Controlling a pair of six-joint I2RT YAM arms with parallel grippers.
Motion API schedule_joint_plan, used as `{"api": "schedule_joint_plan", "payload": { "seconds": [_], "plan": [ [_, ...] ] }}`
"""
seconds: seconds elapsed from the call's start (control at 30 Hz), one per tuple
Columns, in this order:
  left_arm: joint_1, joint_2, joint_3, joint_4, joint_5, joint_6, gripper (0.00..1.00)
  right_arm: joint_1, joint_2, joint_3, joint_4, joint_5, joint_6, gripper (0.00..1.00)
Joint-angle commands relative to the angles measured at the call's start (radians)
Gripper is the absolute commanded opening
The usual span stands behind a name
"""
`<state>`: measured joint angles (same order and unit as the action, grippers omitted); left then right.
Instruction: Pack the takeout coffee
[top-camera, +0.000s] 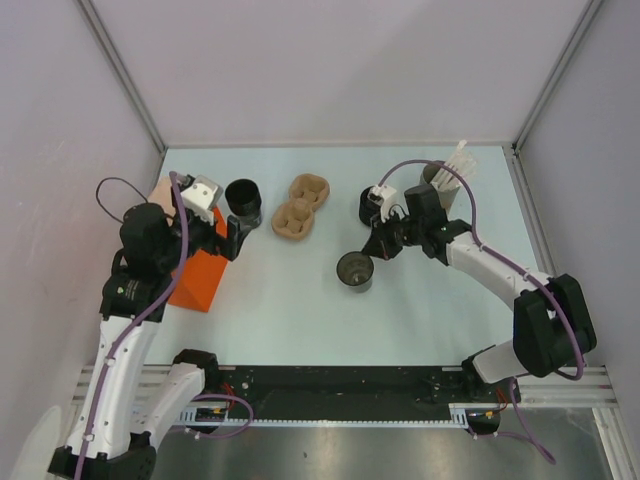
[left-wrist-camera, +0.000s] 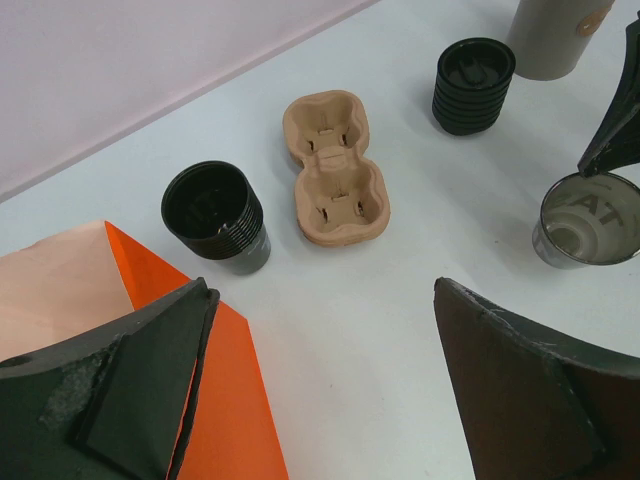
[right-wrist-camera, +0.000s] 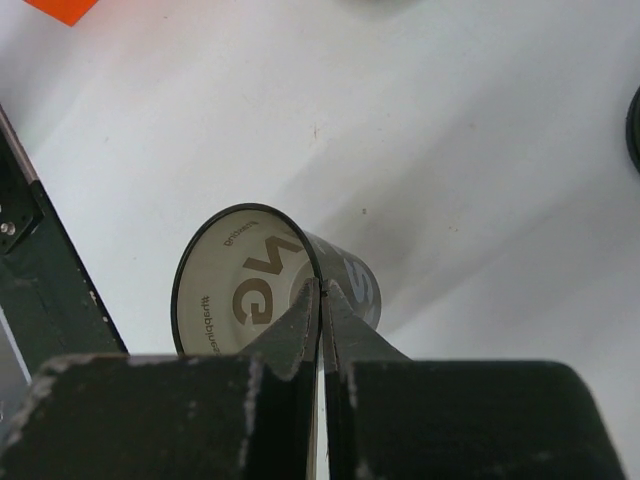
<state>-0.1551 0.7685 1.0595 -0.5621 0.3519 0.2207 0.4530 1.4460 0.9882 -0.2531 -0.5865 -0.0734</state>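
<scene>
Takeout coffee (right-wrist-camera: 245, 285), whereabouts? All I see is black cups everywhere.

↳ It's the single one at the tips of the right pincer (right-wrist-camera: 320, 290). That pincer is clamped on its rim, one finger inside the mouth and one outside, with only the cup wall between them.

So is it off the desk (top-camera: 290, 300) or standing on it?

↳ Honestly can't tell. From above it hangs just under the fingertips, lid off, pale inside with some lettering showing. Whether the bottom touches the desk, no idea.

And the left pincer (left-wrist-camera: 325, 300)?

↳ Wide apart, gripping nothing. One finger sits over the edge of the orange bag (left-wrist-camera: 230, 400), the other over bare desk. The coffee is off past that second finger, well apart from it.

What else is around it?

↳ Just ahead of the left pincer, on the bag-side finger, is a stack of black cups (left-wrist-camera: 215, 215). Straight ahead between the fingers lies the pulp carrier (left-wrist-camera: 333, 165), flat on the desk. Farther out beyond that is a stack of black lids (left-wrist-camera: 473, 85), which from above sits close behind the right pincer. The cylinder of white sticks (top-camera: 445, 185) stands behind the right pincer too, on its outer side.
</scene>
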Motion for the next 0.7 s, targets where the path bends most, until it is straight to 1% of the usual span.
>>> {"api": "schedule_joint_plan", "payload": {
  "seconds": [0.0,0.2,0.27,0.3,0.67],
  "plan": [
    [-0.004,-0.021,-0.010,0.039,-0.011,0.002,1.00,-0.014,-0.012,-0.039,0.127,-0.093,0.050,0.00],
    [-0.003,-0.028,-0.018,0.034,-0.014,-0.003,1.00,-0.007,-0.001,-0.088,0.245,-0.081,0.118,0.00],
    [-0.003,-0.028,-0.020,0.036,-0.013,-0.001,1.00,0.000,0.008,-0.100,0.244,-0.064,0.127,0.00],
    [-0.003,-0.029,-0.021,0.034,-0.014,-0.001,1.00,0.000,0.011,-0.105,0.289,-0.056,0.132,0.00],
    [-0.003,-0.023,-0.021,0.039,-0.011,-0.003,1.00,0.003,0.086,-0.112,0.310,-0.039,0.124,0.00]
  ]
}}
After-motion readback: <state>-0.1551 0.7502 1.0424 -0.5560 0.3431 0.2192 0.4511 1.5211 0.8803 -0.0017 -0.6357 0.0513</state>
